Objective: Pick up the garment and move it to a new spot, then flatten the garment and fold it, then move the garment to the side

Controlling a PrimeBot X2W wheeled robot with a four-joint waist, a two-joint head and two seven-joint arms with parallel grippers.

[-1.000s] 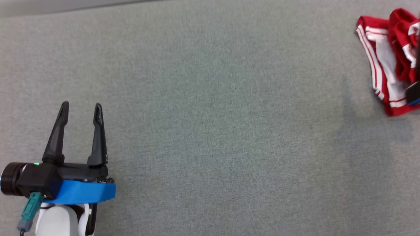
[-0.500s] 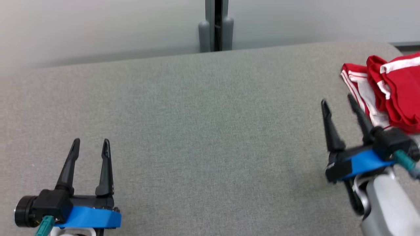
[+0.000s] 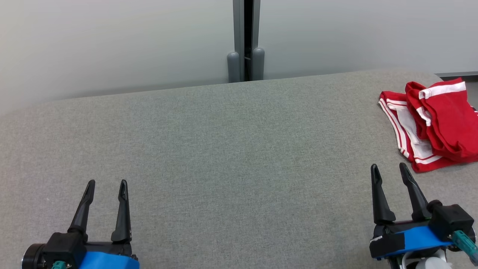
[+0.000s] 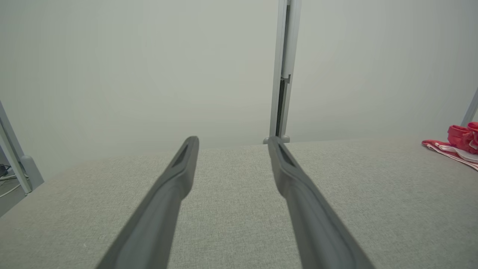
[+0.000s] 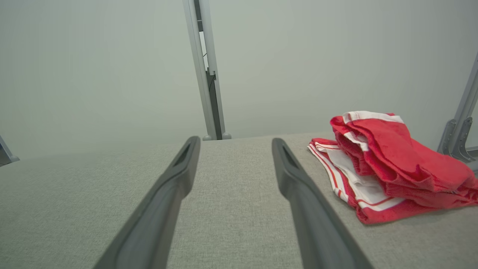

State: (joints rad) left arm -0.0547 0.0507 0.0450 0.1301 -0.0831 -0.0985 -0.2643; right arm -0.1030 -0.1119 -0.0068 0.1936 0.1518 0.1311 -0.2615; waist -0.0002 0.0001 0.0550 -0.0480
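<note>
Starting nearest, head view: spotting left gripper (image 3: 106, 183) at lower left, w/ fingers pointing up-frame & spread apart, gripping nothing, hovering over grey fabric tabletop (image 3: 239, 157). Spotting right gripper (image 3: 388, 166) at lower right, likewise spread wide & empty, wearing blue band (image 3: 418, 239) across its base, aiming roughly twd garment (image 3: 440, 123) but stopping short, not touching it.

Looking along left wrist cam: seeing clear gap btwn both fingers, nothing in it, just cloth surface ahead. Looking along right wrist cam: seeing same wide gap, nothing clamped.

Moving farther out: finding garment lying bunched at far right of tabletop, near rounded rt corner. Showing red w/ white stripes & a white panel, w/ red upper layer heaping loosely on striped lower layer. Appearing in rt wrist cam just right of & beyond rt finger; appearing in left wrist cam well apart, at far right edge.

Reaching back edge: seeing pale wall panels (image 3: 112, 37) behind tabletop, w/ vertical metal post (image 3: 244, 30) btwn them. Catching angled metal bracket (image 5: 457, 134) at rt edge of rt wrist cam, behind garment.
</note>
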